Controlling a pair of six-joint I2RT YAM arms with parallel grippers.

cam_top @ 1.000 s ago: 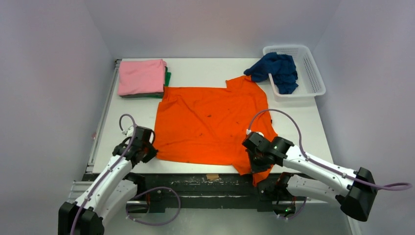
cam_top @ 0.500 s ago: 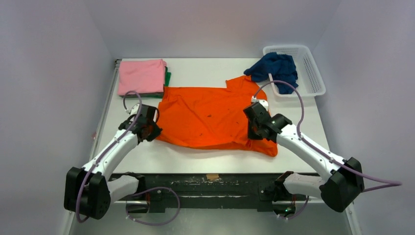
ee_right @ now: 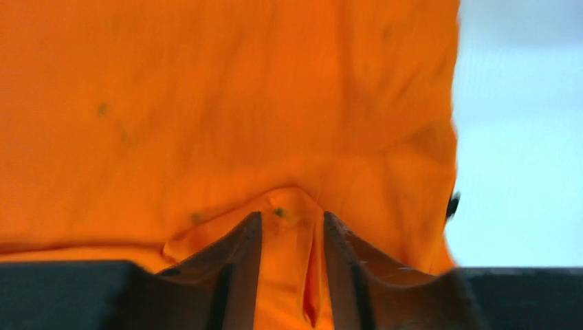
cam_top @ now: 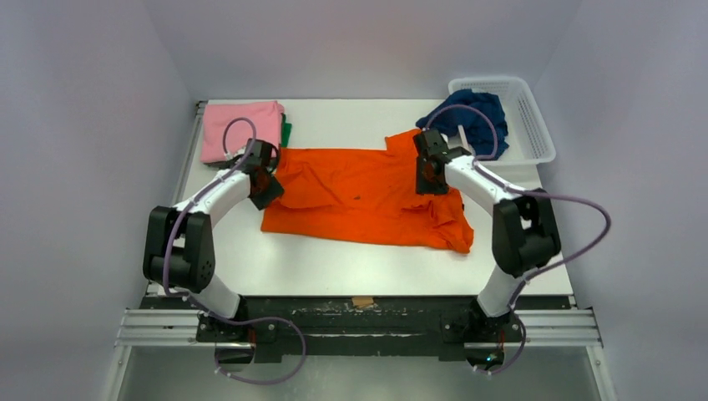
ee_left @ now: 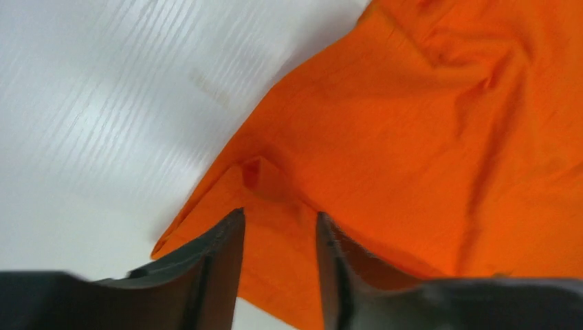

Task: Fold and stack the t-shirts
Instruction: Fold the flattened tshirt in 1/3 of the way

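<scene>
Top view. Orange t-shirt (cam_top: pixel 359 200) is laid out mid-table (cam_top: pixel 351 267), wider than deep and rumpled. It appears to be doubled over, with an upper layer lying across its far part. Small dark specks are seen on the cloth. One sleeve points to the far right, close to the navy t-shirt (cam_top: pixel 476 117).

Left gripper (cam_top: pixel 268 189) is placed at the shirt's left edge, just near of the folded stack. Right gripper (cam_top: pixel 428 179) is placed over the shirt's far-right part, beside the sleeve. Both arms are stretched well out from the near edge.

Left wrist view. Fingers (ee_left: pixel 220 258) are held narrowly apart. Orange cloth is seen through the gap, a corner of it lying on the white tabletop just ahead. No pinch on it can be made out.

Right wrist view. Fingers (ee_right: pixel 237 254) are likewise held narrowly apart. A raised ridge of orange cloth is seen in the gap, loose rather than pressed flat.

Far-left corner. Pink t-shirt (cam_top: pixel 240 129) is folded square and laid on top of the green t-shirt (cam_top: pixel 286 132), of which only an edge is shown.

Far-right corner. The navy t-shirt is bundled, partly inside the white mesh basket (cam_top: pixel 534 138) and partly spilled over its left rim onto the table.
</scene>
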